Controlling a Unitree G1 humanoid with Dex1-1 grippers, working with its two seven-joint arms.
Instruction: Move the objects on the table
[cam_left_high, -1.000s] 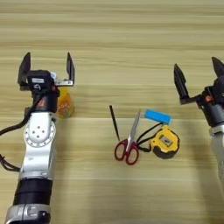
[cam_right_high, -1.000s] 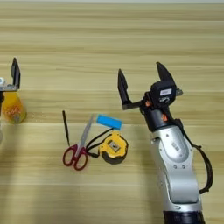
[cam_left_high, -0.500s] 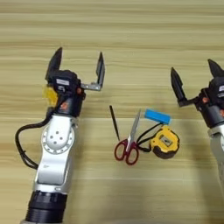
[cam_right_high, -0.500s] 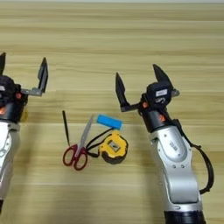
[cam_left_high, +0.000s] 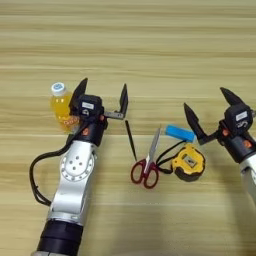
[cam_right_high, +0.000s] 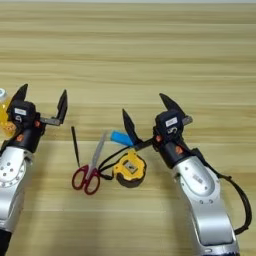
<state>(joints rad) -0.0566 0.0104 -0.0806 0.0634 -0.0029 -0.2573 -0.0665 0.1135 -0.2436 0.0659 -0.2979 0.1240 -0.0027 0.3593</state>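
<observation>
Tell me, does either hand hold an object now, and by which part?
Nothing is held. The left hand is open beside the juice bottle, above the pen. The right hand is open next to the blue bar.

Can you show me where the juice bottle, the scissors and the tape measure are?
juice bottle (cam_left_high: 61, 107), left eye view, on its orange body.
scissors (cam_left_high: 145, 171), left eye view, on the red handles.
tape measure (cam_right_high: 129, 169), right eye view, on its yellow case.
</observation>
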